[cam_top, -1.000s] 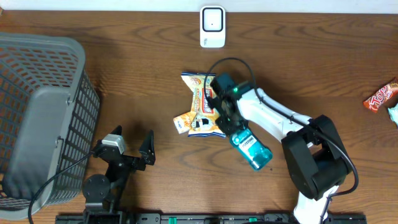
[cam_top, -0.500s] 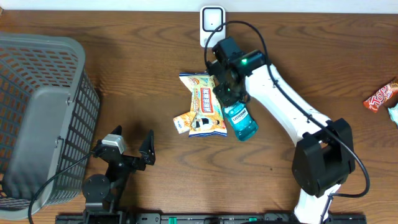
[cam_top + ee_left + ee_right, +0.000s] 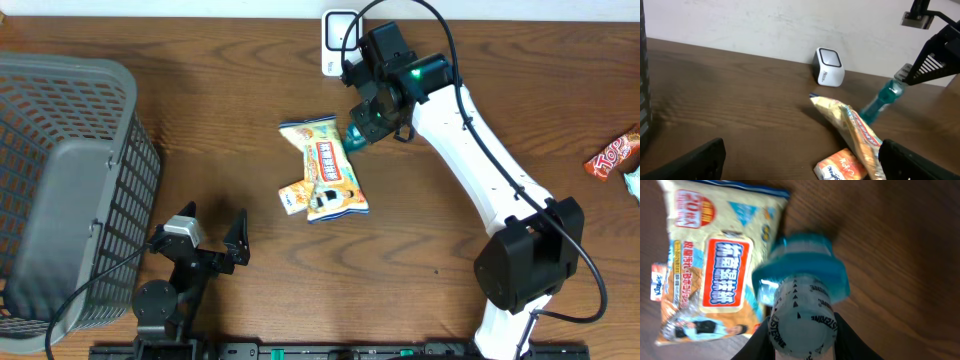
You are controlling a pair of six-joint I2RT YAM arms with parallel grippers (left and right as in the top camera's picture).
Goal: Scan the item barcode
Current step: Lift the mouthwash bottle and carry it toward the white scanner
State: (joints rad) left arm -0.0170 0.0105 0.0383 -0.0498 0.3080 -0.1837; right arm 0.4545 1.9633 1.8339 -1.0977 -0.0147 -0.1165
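Observation:
A teal mouthwash bottle (image 3: 802,277) hangs off the table with my right gripper (image 3: 802,337) shut on its clear cap. From overhead, only the bottle's teal end (image 3: 357,135) shows below the right gripper (image 3: 373,115). It is just in front of the white barcode scanner (image 3: 337,45) at the table's back edge. In the left wrist view, the bottle (image 3: 881,99) tilts to the right of the scanner (image 3: 829,66). My left gripper (image 3: 212,223) stands open at the front left, with nothing between its fingers.
A yellow snack bag (image 3: 328,165) and a small orange packet (image 3: 296,196) lie mid-table, just left of the bottle. A grey basket (image 3: 70,180) fills the left side. A red candy wrapper (image 3: 612,155) lies at the far right edge.
My right arm has lifted the bottle from the table beside the snack bag and carried it back to the scanner. The left arm has not moved.

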